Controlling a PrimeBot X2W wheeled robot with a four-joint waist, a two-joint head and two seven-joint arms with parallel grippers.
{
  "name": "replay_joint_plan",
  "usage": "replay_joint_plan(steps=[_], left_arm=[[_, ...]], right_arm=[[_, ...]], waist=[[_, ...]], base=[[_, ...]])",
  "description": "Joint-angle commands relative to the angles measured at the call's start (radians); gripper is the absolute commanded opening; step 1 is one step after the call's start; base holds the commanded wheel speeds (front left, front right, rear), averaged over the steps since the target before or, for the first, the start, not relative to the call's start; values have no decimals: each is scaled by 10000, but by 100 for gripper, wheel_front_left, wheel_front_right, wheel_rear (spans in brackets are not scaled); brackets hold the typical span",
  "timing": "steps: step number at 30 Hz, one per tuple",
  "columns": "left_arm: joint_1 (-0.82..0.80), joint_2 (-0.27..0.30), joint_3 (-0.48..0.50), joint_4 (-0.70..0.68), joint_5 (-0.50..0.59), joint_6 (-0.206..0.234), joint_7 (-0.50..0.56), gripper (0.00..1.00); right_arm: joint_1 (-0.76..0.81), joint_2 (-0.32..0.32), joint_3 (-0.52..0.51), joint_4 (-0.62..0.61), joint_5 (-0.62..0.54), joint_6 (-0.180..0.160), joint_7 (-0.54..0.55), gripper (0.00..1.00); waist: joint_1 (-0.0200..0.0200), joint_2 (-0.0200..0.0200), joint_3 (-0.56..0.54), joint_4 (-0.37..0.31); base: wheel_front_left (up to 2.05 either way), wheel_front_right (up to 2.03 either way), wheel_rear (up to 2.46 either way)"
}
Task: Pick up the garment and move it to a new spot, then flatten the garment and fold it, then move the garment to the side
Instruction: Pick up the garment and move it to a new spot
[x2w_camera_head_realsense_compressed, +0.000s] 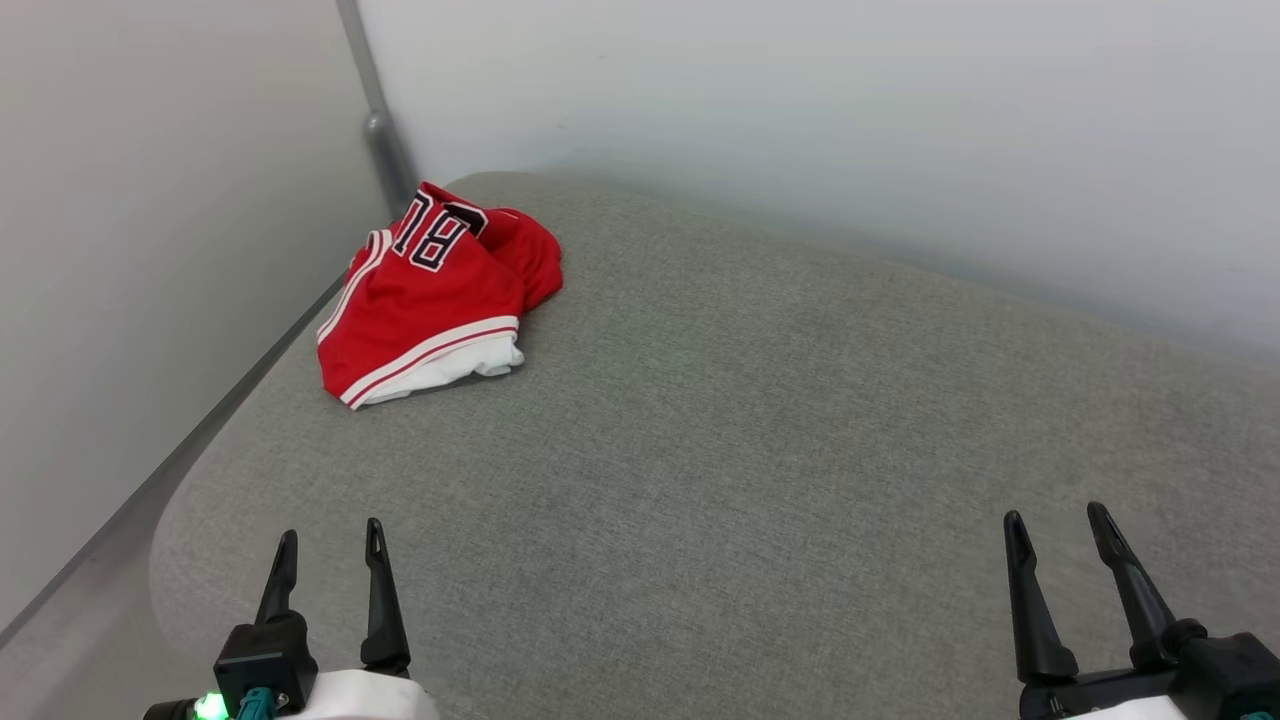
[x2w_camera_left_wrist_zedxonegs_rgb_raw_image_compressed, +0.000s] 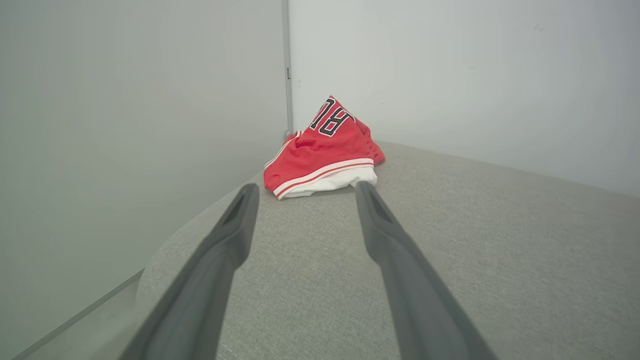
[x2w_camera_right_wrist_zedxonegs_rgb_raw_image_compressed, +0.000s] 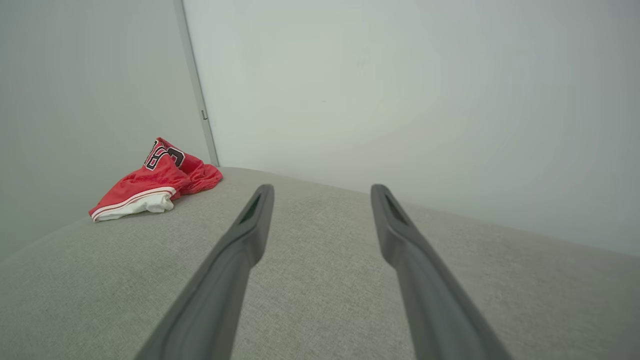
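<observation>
**Garment bunched in far left corner, both grippers empty**

The garment (x2w_camera_head_realsense_compressed: 430, 300) lies crumpled on the grey pad (x2w_camera_head_realsense_compressed: 750, 430), at its far left corner, close to where two pale walls meet at a grey post (x2w_camera_head_realsense_compressed: 385, 140). Red cloth shows on top, with black, white-edged letters on the raised far fold. At the near edge, a red-and-white striped band runs above a white sleeve. The left gripper (x2w_camera_head_realsense_compressed: 330, 545) is at the near left, its fingers spread apart and holding nothing; it points toward the garment but is well short of it. The right gripper (x2w_camera_head_realsense_compressed: 1060, 525) is at the near right, fingers likewise spread with nothing between them, well apart from the garment.
</observation>
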Motion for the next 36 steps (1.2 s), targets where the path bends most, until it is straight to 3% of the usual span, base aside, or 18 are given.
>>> replay_joint_plan(steps=[1,15,20,26,36], left_arm=[[83,-11,18,-34,22,-20,-28,100],[116,-11,293,-7,-67,-94,-28,100],[-385,-8,643,29,-207,-495,-28,100],[-2070,422,1469,-37,-156,-1186,-28,100],[-6098,1586,2486,679,-306,-2040,-28,100]], right_arm=[[105,-1,1,8,68,-3,-21,100],[55,-1,164,69,123,-3,-21,100],[9,-1,140,-27,-25,-3,-21,100],[-324,0,35,-245,-564,-3,-21,100],[-1214,-3,-354,-850,-1633,-3,-19,100]], waist=[[0,-1,4,274],[0,-1,-66,466],[0,-1,107,254],[0,-1,869,-79],[0,-1,3208,-661]], base=[[0,0,0],[0,0,0],[0,0,0],[0,0,0],[0,0,0]])
